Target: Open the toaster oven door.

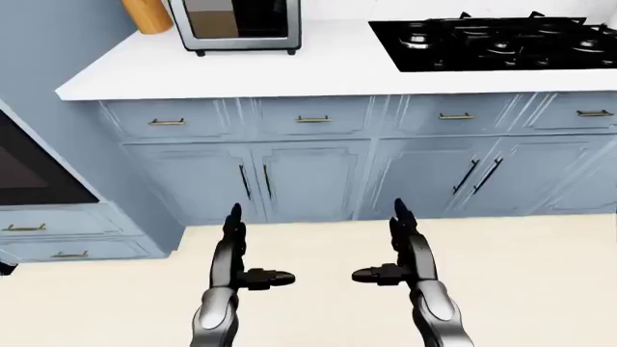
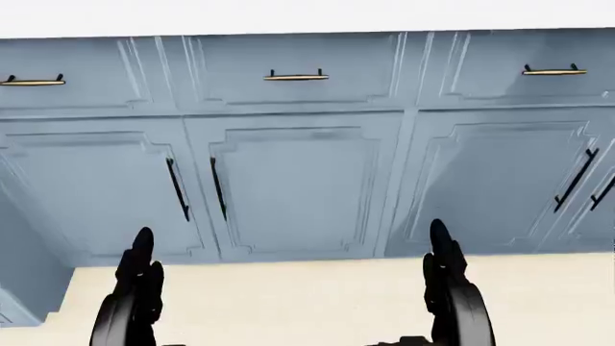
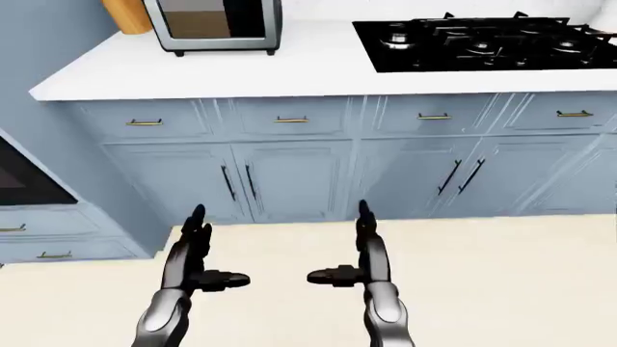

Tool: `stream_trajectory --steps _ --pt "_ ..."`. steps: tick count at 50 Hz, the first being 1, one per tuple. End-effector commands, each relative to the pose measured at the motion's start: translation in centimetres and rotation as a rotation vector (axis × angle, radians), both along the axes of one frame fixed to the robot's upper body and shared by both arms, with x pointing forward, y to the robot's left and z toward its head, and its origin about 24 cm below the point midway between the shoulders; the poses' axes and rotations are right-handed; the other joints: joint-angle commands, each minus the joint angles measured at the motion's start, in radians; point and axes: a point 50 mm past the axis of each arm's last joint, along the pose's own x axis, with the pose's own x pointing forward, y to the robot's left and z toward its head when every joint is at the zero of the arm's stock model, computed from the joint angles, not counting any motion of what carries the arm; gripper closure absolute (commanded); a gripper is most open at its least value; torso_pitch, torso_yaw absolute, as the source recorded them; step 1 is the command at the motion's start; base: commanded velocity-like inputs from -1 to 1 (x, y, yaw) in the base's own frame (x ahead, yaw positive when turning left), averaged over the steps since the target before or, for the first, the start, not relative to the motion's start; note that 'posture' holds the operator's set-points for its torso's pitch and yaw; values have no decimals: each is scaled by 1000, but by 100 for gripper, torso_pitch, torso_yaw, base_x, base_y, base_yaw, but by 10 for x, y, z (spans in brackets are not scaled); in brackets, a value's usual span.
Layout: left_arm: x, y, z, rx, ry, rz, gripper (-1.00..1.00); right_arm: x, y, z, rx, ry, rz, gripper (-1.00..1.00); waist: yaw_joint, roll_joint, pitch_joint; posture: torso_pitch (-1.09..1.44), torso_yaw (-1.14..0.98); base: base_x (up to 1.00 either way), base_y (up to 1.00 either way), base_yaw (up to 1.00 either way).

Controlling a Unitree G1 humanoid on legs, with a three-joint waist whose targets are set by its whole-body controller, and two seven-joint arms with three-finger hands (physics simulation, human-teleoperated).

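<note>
Toaster oven [image 1: 237, 24] shut on white counter [image 1: 318, 69], top left; left hand [image 1: 235, 254], right hand [image 1: 405, 253] released, empty, over floor.

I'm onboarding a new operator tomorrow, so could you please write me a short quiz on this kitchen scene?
1. True or false: the toaster oven door is already open.
2. Which stands to the right of the toaster oven on the counter in the left-eye view? A) a sink B) a black stove C) a kettle
3. What are the left hand and right hand holding?

Key: 1. False, the door looks shut. 2. B. 3. Nothing; both hands are open, low over the floor, well short of the counter.
</note>
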Motion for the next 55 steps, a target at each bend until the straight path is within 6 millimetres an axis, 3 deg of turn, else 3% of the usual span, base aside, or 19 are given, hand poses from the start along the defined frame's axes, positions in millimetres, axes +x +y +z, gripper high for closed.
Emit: stream_trajectory --steps 1,3,4,5,7,8,18,23,36,43,44,45,48,52,54,55 --pt "9 -1 38 35 -179 -11 -100 9 2 39 -3 -178 11 -100 -2 -8 -1 0 0 0 0 0" --pt "8 0 41 36 -183 -13 -100 13 0 38 -4 -181 9 -100 8 -1 -63 0 0 0 0 0" --pt "9 0 42 35 -185 -11 -100 14 0 38 -3 -181 9 -100 9 -1 -51 0 0 0 0 0" --pt "9 0 45 37 -186 -8 -100 13 0 39 -2 -181 7 -100 5 -8 -18 0 0 0 0 0" --pt "9 -3 48 46 -188 -16 -100 16 -2 39 1 -182 3 -100 7 -7 -71 0 0 0 0 0" --pt "11 -3 49 50 -190 -17 -100 15 -2 42 -2 -186 1 -100 7 -7 -76 0 0 0 0 0" --pt "11 -1 90 120 -281 -4 -100 14 -3 82 -17 -238 -6 -100 8 -5 -86 0 0 0 0 0" --pt "7 3 127 175 -360 8 -100 15 -4 107 -22 -281 -15 -100 9 -5 -94 0 0 0 0 0" --pt "4 3 187 236 -469 -4 -100 19 1 174 -35 -415 11 -100 11 -4 -84 0 0 0 0 0" --pt "-3 6 211 244 -509 14 -100 13 4 191 -23 -464 31 -100 10 -5 -76 0 0 0 0 0" --pt "-3 6 212 248 -514 16 -100 12 6 190 -20 -467 35 -100 9 2 -97 0 0 14 0 0" --pt "-3 6 212 248 -514 16 -100 12 6 189 -21 -467 36 -100 9 5 -69 0 0 16 0 0" --pt "-5 8 209 240 -516 17 -100 10 8 192 -19 -473 45 -100 8 2 -37 0 0 26 0 0" --pt "-9 10 212 243 -523 21 -100 8 7 195 -19 -481 43 -100 5 -32 -31 0 0 27 0 0" --pt "-13 11 214 241 -526 26 -100 6 6 197 -17 -486 42 -100 2 -18 -37 0 0 28 0 0" --pt "-13 11 213 239 -526 30 -100 6 6 198 -16 -488 39 -100 5 -22 -35 0 0 28 0 0"
